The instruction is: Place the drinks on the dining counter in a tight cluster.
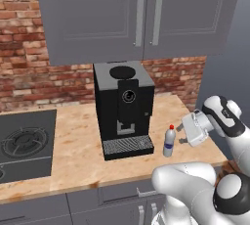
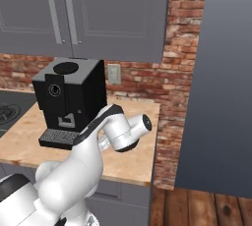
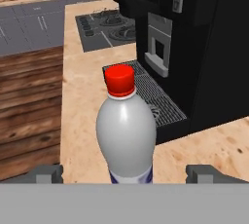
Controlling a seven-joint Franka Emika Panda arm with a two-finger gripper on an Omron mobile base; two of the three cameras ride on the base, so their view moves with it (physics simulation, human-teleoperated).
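Between the open fingers: the gripper [image 1: 181,134] lined up on the red-capped bottle [image 1: 169,141].
On the wooden surface [image 1: 73,146], just right of the coffee machine [image 1: 123,109], the bottle stands upright, its long axis vertical. The gripper lies just to the bottle's right, level and pointing left at it, jaws spread wide and holding nothing; in the hand view the bottle sits centred between the fingertips [image 3: 48,173], so closing likely calls for a short advance.

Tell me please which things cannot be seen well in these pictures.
- Small red-capped bottle: its base is cut off by the bottom of the hand view; its label is too small to read in the left base view.
- Gripper: in the right base view the arm itself hides it and the bottle.
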